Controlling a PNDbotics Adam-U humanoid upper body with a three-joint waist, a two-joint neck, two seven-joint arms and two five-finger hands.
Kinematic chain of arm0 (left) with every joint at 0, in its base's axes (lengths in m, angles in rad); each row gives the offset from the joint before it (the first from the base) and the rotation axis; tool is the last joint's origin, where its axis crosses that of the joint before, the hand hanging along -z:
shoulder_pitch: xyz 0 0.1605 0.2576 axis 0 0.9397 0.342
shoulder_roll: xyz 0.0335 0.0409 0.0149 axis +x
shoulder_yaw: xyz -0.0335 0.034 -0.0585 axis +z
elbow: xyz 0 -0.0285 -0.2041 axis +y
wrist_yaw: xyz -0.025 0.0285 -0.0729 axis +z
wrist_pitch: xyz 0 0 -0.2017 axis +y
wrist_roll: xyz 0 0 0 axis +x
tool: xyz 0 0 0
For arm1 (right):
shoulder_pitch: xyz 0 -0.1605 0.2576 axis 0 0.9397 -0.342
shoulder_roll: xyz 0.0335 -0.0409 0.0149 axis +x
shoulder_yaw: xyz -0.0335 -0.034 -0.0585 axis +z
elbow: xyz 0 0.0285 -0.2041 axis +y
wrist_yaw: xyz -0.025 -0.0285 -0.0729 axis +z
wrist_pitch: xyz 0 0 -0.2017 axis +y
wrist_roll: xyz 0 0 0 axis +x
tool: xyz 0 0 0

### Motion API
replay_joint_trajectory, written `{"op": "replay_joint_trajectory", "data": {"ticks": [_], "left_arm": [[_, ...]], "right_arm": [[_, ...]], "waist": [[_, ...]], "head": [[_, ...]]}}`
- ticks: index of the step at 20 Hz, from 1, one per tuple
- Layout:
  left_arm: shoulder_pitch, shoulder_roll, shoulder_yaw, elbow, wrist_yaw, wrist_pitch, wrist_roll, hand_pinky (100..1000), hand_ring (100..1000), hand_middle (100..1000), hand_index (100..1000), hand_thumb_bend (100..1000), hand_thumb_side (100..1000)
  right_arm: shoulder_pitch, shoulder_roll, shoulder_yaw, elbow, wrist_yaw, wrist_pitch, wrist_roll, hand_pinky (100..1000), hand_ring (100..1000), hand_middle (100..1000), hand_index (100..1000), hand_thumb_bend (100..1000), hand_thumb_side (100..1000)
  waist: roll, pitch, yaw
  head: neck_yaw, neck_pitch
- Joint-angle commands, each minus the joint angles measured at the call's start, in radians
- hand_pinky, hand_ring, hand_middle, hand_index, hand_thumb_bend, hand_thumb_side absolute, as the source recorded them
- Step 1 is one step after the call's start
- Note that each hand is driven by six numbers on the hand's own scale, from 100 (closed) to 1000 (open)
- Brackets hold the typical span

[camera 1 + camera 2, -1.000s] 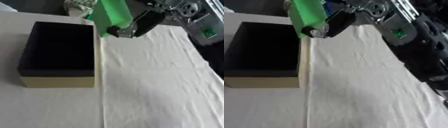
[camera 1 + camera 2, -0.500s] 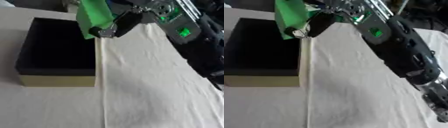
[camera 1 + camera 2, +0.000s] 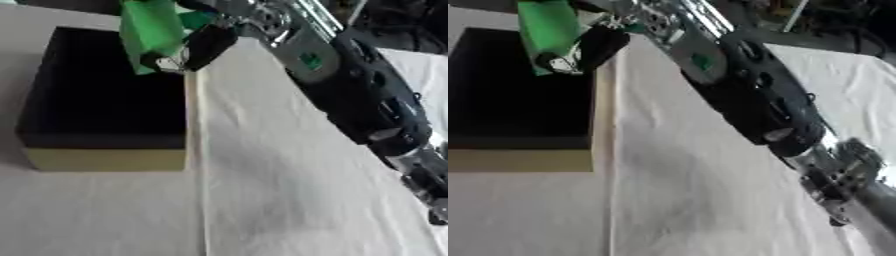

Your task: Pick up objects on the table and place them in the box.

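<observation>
Box (image 3: 105, 105) under green object (image 3: 150, 29)

My right hand (image 3: 203, 44) is black with silver joints; the packet (image 3: 150, 29) it grips is bright green. The box (image 3: 103, 160) is tan outside, black inside. White cloth (image 3: 289, 190) covers the tabletop.

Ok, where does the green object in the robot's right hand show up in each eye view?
Left eye view: the green object sits at top, left of centre, over the far right corner of the box, held by the right hand.
Right eye view: it lies nearer the upper left corner.
Shared landmark: the box's tan front wall, below the object in both.
</observation>
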Motion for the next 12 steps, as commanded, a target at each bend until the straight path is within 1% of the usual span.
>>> {"op": "replay_joint_trajectory", "data": {"ticks": [1, 4, 10, 11, 12], "left_arm": [[-0.012, 0.006, 0.000, -0.014, 0.005, -0.005, -0.002, 643, 702, 739, 783, 482, 1000], [-0.014, 0.002, 0.000, -0.014, 0.007, -0.005, -0.001, 642, 698, 735, 782, 482, 1000], [-0.020, -0.006, -0.002, -0.014, 0.015, -0.003, -0.002, 641, 696, 733, 782, 481, 1000], [-0.020, -0.007, -0.002, -0.014, 0.015, -0.002, -0.003, 640, 695, 733, 782, 481, 1000], [-0.019, -0.007, -0.002, -0.014, 0.016, -0.001, -0.004, 640, 695, 733, 782, 481, 1000]], "right_arm": [[-0.024, -0.011, -0.004, 0.009, 0.017, -0.003, -0.016, 682, 566, 463, 664, 100, 552], [-0.020, -0.001, 0.007, 0.025, 0.031, -0.005, -0.015, 688, 575, 471, 668, 100, 527], [-0.018, 0.029, 0.034, 0.048, 0.098, -0.029, -0.021, 725, 608, 503, 690, 129, 553], [-0.017, 0.030, 0.036, 0.050, 0.107, -0.033, -0.019, 773, 698, 611, 757, 179, 576], [-0.017, 0.031, 0.038, 0.052, 0.118, -0.035, -0.017, 798, 750, 707, 810, 210, 607]], "waist": [[0.008, -0.019, 0.001], [0.005, -0.015, 0.011], [0.003, -0.007, 0.021], [0.003, -0.006, 0.022], [0.003, -0.005, 0.022]], "head": [[-0.007, -0.001], [-0.020, -0.002], [-0.029, -0.005], [-0.031, -0.005], [-0.031, -0.005]]}}
